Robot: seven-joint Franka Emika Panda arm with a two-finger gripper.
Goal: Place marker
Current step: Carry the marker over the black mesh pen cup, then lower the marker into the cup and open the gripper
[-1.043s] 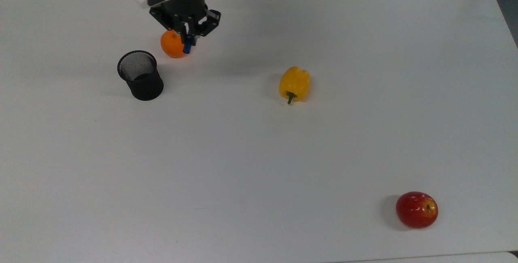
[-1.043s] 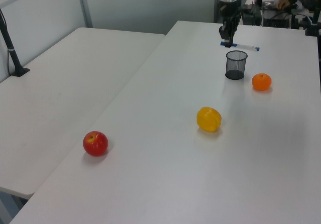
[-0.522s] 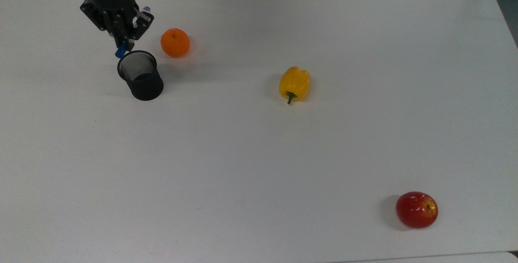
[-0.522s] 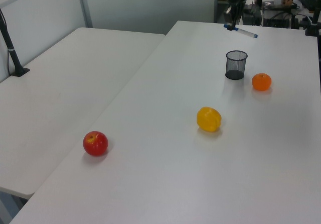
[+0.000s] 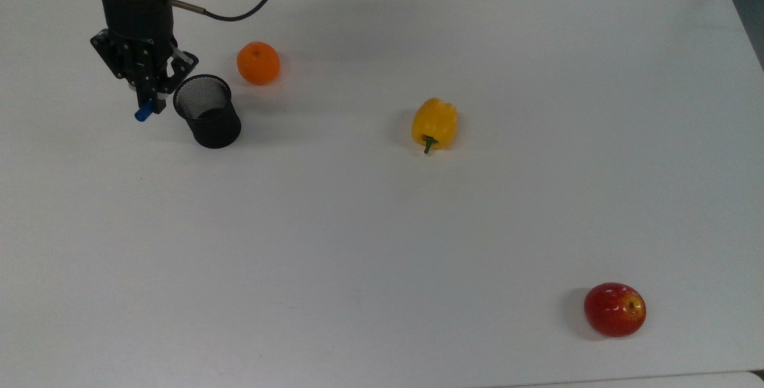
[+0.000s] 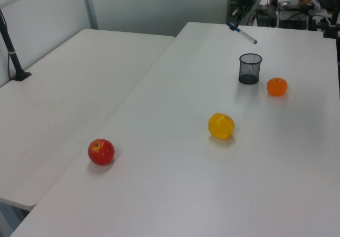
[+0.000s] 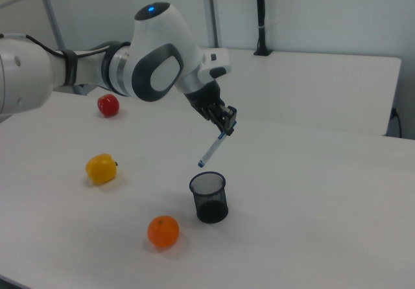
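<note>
Jaws are clamped on the marker [image 7: 213, 150], gripping it up near its blue-capped end, so the gripper [image 7: 225, 126] is holding it in the air, tilted. In the right view the marker slants down from the jaws toward the black mesh cup [image 7: 209, 197], its small blue tip just above the cup's rim and slightly to the right view's left of it. In the top view the cap end [image 5: 142, 115] pokes out below the jaws, just beside the cup [image 5: 206, 111].

Arm [image 7: 152, 59] reaches in over the white surface [image 5: 382, 227] with the wrist angled downward.

Further out from the jaws: an orange [image 5: 258, 62] near the cup, a yellow pepper [image 5: 434, 123] lying well apart, and a red apple [image 5: 615, 309] way off by the far edge.
</note>
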